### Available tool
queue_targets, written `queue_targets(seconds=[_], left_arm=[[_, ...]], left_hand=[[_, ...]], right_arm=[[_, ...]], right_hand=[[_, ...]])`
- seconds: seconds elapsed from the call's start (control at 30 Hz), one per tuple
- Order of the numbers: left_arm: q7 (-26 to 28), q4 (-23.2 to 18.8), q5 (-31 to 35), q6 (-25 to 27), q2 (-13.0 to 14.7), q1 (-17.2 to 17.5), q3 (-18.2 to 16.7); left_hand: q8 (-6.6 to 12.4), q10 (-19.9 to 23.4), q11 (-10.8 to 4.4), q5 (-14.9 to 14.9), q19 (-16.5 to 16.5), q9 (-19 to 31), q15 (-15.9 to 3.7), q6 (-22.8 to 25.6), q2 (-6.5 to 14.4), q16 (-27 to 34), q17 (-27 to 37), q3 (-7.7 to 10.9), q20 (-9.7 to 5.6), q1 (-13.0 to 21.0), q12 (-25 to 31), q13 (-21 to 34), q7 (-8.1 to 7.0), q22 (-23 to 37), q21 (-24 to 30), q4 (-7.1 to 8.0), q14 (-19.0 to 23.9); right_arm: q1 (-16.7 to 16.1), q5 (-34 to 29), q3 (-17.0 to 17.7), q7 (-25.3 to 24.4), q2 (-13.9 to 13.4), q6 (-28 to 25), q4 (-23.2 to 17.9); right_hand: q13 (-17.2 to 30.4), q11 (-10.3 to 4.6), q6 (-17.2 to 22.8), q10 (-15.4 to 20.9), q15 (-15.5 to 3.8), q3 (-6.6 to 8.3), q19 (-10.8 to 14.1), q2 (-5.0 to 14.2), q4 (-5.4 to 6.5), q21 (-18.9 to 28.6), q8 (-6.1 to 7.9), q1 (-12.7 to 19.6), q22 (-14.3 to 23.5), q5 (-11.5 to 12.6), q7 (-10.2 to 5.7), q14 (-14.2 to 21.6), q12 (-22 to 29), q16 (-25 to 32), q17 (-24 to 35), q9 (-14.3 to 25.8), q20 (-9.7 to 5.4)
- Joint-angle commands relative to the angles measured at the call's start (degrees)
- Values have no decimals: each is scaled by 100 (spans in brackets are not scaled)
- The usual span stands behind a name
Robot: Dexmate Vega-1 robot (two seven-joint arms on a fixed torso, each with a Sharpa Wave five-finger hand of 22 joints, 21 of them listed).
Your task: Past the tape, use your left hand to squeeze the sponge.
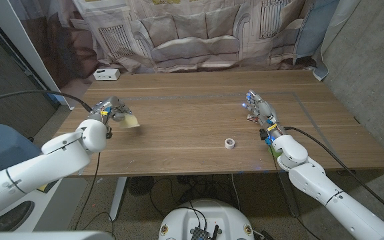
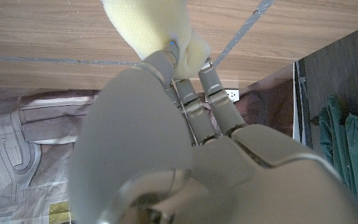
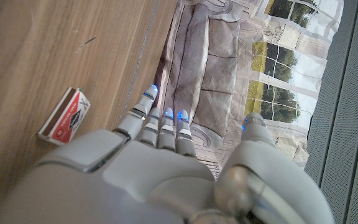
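The sponge (image 1: 131, 121), pale yellow, sits at the counter's (image 1: 192, 127) left side, held in the left hand (image 1: 110, 110), whose fingers (image 2: 211, 79) curl onto its soft body in the left wrist view, the material bulging a little around them. A thin tape line (image 1: 179, 97) crosses the counter farther back, and from the head view the sponge looks to lie just on the near side of it or close to it; I cannot tell exactly. To do the squeeze well, my judgement is that the hand should first carry the sponge clearly beyond that line, then close evenly so the foam compresses between fingers and thumb rather than slipping out sideways. A soft sponge springs back, so a steady, centred grip matters more than force. The right hand (image 1: 260, 111) stands on the counter's right side, fingers stretched out together and holding nothing, just beside a small matchbox (image 3: 66, 116). A small tape roll (image 1: 229, 143) lies well apart from both hands.
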Motion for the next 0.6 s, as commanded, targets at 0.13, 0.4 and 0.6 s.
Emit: queue_targets(seconds=[0.13, 0.4, 0.6], left_arm=[[-28, 167, -46, -214, -232, -152, 152], [-159, 177, 66, -163, -148, -318, 351], [-416, 206, 51, -322, 48, -379, 388]], left_hand=[[111, 96, 68, 74, 311, -24, -517, 355, 97, 117, 377, -5, -159, 364, 153, 369, 17, -37, 248, 16, 671], [190, 132, -12, 98, 269, -41, -521, 591, 72, 155, 478, 4, -141, 432, 241, 616, -5, -53, 350, 48, 721], [204, 62, -9, 117, 79, 47, -471, 481, 87, 79, 510, 12, -130, 408, 250, 805, -56, -38, 413, 93, 601]], right_arm=[[-8, 21, 7, 17, 20, 35, 30], [-18, 33, 20, 15, 16, 39, 35], [-38, 38, 33, 4, -1, 25, 14]], right_hand=[[9, 16, 57, 53, -2, -17, 54, 18, 18, -18, -7, 23, 12, 36, 25, 76, -15, -7, 29, 20, 27], [9, 6, 51, 57, 1, -18, 79, 21, 16, -13, -10, 29, 12, 36, 30, 87, -15, -5, 30, 20, 7], [9, 15, 52, 57, 5, -18, 87, 23, 16, -13, -10, 32, 11, 37, 32, 92, -15, -4, 30, 21, 2]])
